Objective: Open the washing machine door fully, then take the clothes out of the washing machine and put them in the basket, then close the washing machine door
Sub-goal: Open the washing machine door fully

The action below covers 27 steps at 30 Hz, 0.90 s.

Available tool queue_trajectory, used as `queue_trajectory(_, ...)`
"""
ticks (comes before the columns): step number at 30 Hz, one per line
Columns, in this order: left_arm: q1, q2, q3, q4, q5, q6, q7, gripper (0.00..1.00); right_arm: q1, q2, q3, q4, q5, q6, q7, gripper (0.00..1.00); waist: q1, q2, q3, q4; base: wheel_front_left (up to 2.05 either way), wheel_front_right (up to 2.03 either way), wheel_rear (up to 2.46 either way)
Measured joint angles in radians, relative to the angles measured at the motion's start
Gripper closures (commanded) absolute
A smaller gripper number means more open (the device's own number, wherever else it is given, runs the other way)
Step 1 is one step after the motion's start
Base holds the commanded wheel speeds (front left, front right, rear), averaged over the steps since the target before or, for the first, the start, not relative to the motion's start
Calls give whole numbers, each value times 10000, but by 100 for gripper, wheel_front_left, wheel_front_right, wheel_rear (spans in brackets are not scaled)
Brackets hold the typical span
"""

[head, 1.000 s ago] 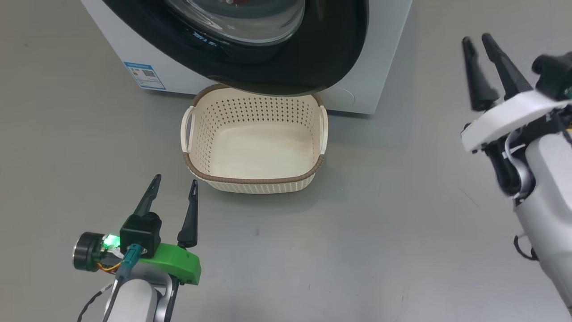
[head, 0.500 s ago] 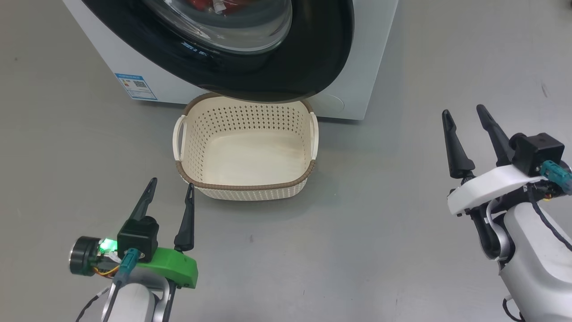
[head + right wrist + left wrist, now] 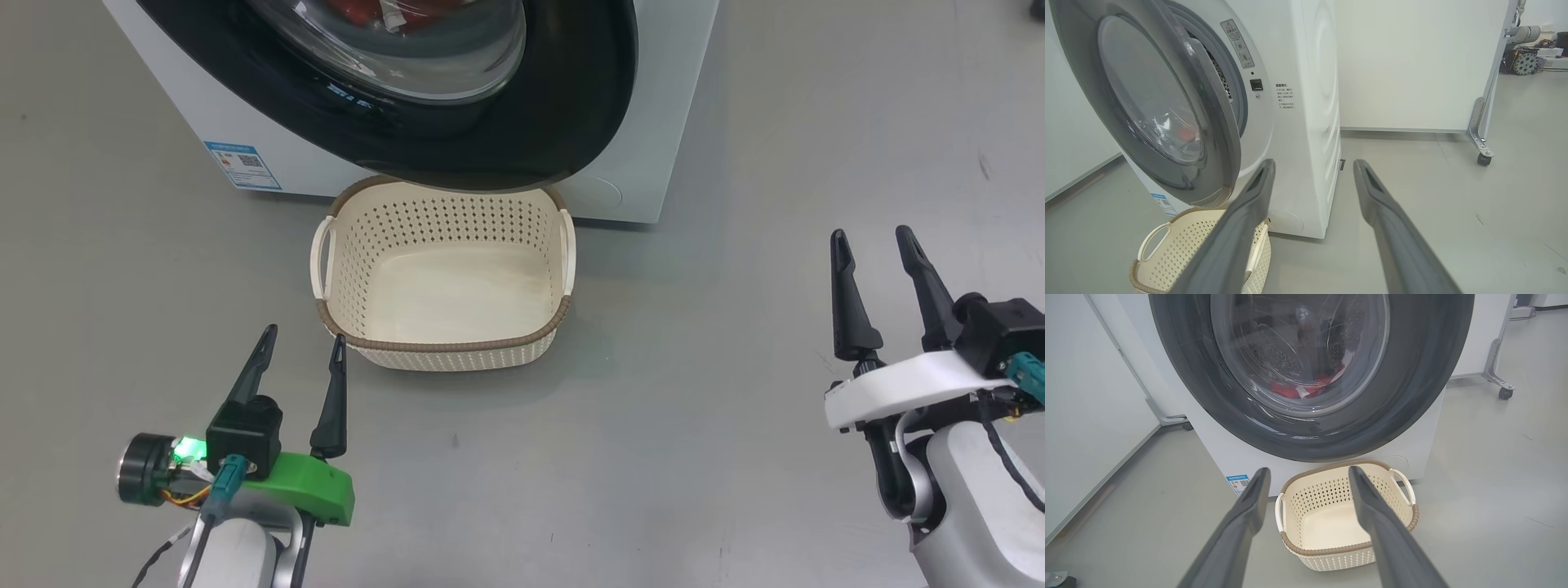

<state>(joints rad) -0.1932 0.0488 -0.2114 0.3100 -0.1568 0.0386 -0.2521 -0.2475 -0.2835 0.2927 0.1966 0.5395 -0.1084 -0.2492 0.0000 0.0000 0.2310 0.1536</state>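
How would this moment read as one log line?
door partly open | clothes inside machine | basket empty | left gripper open, empty | right gripper open, empty

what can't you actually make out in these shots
- The clothes, left wrist view: red cloth behind the washing machine door's reflective window; how many pieces cannot be told.
- Blue sticker, head view: print too small to read.
- Black text on the washing machine, right wrist view: too small to read.
- The basket, right wrist view: cut off by the bottom edge, partly behind a finger of the right gripper.
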Motion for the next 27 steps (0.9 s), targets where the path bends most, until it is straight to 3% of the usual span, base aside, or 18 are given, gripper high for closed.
queue_trajectory(27,102,-2,217,-96,94,-82,0,0,1422,474,-539,-1246,-1126,-88,0,0,0,0,172,-79,0,0,0)
